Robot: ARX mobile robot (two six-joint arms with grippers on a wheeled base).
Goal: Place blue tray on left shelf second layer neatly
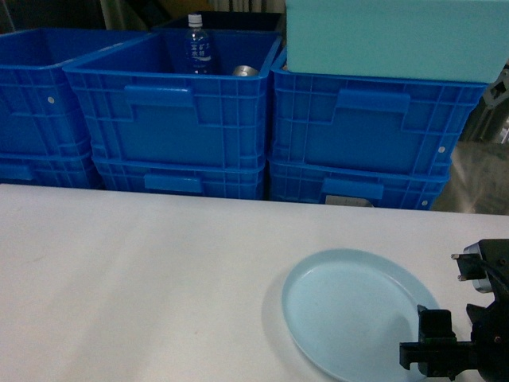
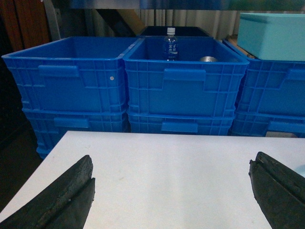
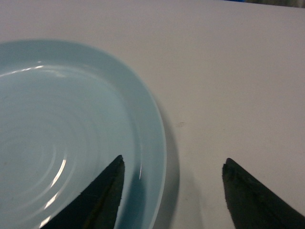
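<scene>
Both my grippers open, right arm low at the near right

My right gripper (image 3: 174, 191) has its jaws spread wide, one finger (image 3: 102, 198) on each side of the blue tray (image 3: 62, 138) rim, not closed on it. My left gripper (image 2: 174, 195) hangs level above the table (image 2: 167, 171), jaws wide apart, holding nothing.

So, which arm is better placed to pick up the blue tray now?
The right. Its open claw already straddles the tray rim, one finger over the dish, one outside. The left claw, also open, is over bare table, with the tray only at its view's edge.
</scene>
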